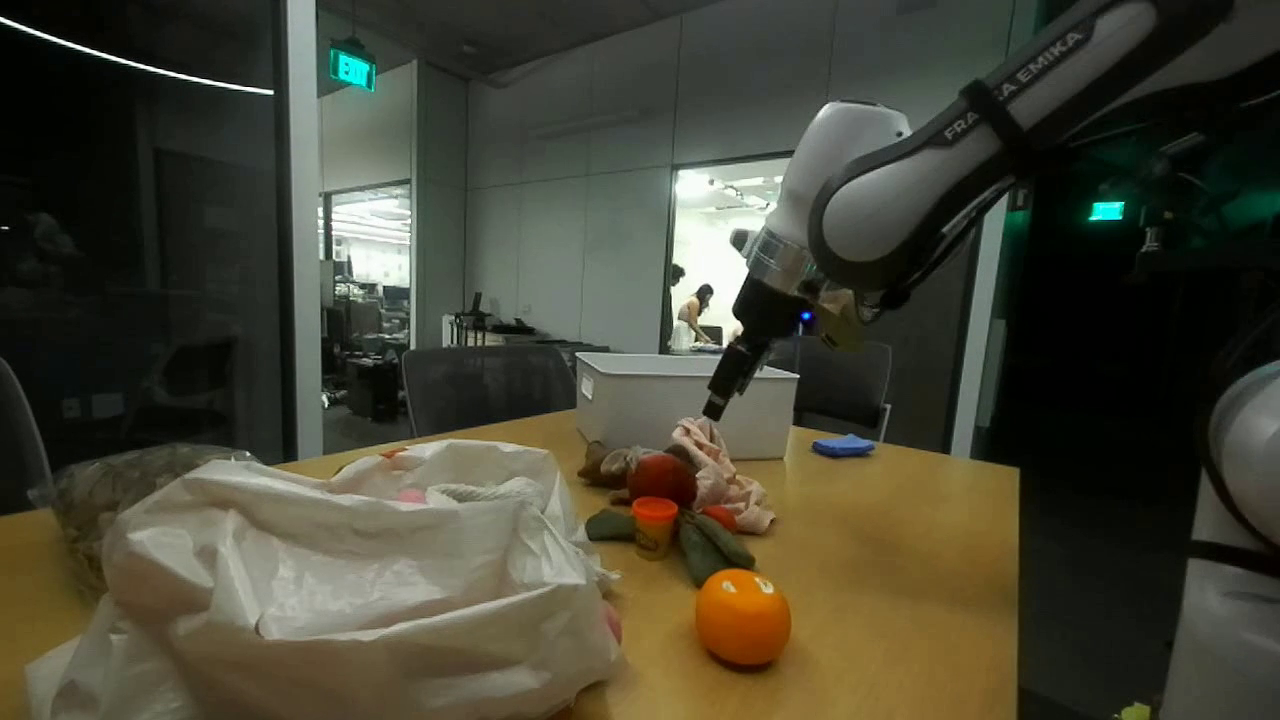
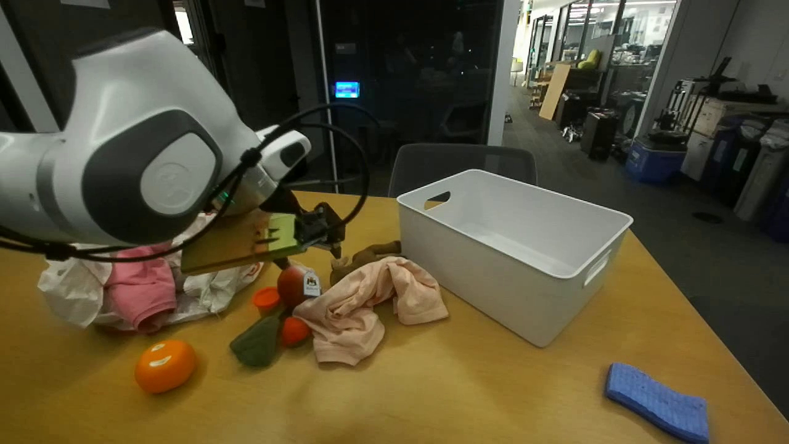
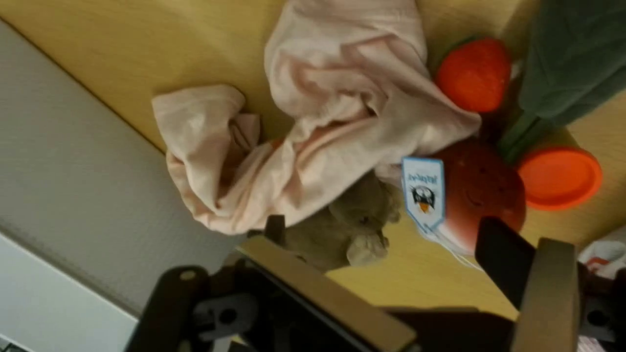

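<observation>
1. Crumpled white plastic bag [image 1: 360, 590] lies closest to the camera in an exterior view, resting on your pale wooden desk [image 1: 900, 560].
2. Near it you find a glossy, round, orange fruit-shaped thing [image 1: 742, 635], sitting by itself on the wood.
3. Your tool [image 3: 384, 232] slants down above the desk, its two fingers [image 3: 547, 288] standing wide apart, with the desk surface showing between them in the wrist view.
4. Below its tips you have a brown plush animal [image 3: 323, 239], partly hidden in the wrist view by a finger and by a crumpled, pale pink cloth [image 3: 352, 122].
5. That cloth lies in loose folds close to a white, rectangular plastic bin [image 2: 481, 283], which stands upright on your desk; you cannot tell from these views whether cloth and bin touch.
6. By the cloth's other end you see a round red plush toy [image 3: 484, 190] with a smiling face and a white-and-blue tag, partly covered by the other finger in the wrist view.
7. Just beside that toy sit a small yellow tub [image 1: 654, 535] with an orange lid, a dark green, leaf-like fabric toy [image 3: 577, 63] and a small red strawberry-shaped toy [image 3: 474, 73].
8. Well apart from these toys, near the desk's edge, you have a folded blue cloth [image 2: 656, 401], seen in both exterior views.
</observation>
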{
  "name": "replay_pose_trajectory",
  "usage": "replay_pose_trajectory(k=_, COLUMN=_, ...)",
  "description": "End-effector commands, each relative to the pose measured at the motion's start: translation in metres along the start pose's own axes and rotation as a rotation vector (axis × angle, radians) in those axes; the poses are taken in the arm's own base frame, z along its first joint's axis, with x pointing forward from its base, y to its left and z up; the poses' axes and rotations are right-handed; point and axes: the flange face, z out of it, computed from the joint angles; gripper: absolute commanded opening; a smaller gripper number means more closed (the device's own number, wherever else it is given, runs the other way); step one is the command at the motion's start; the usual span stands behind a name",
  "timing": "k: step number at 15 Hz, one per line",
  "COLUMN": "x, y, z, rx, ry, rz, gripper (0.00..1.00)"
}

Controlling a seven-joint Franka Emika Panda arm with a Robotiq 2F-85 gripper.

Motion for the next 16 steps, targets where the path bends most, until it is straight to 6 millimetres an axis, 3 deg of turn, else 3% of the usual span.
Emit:
replay_pose_trajectory(k=1, x=-0.021, y=0.022, z=0.038, rx=0.010, ry=-0.060, rz=0.005, gripper=1.00)
replay_pose_trajectory(k=4, x=-0.035, y=0.029, z=0.075, rx=0.000, ry=-0.100, rz=-0.003, gripper=1.00)
replay_pose_trajectory(k=8, x=-0.033, y=0.030, z=0.113, rx=0.020, ry=-0.107, rz=0.004, gripper=1.00)
replay_pose_trajectory(k=16, x=-0.019, y=0.039, z=0.154, rx=0.039, ry=-0.082, rz=0.036, gripper=1.00)
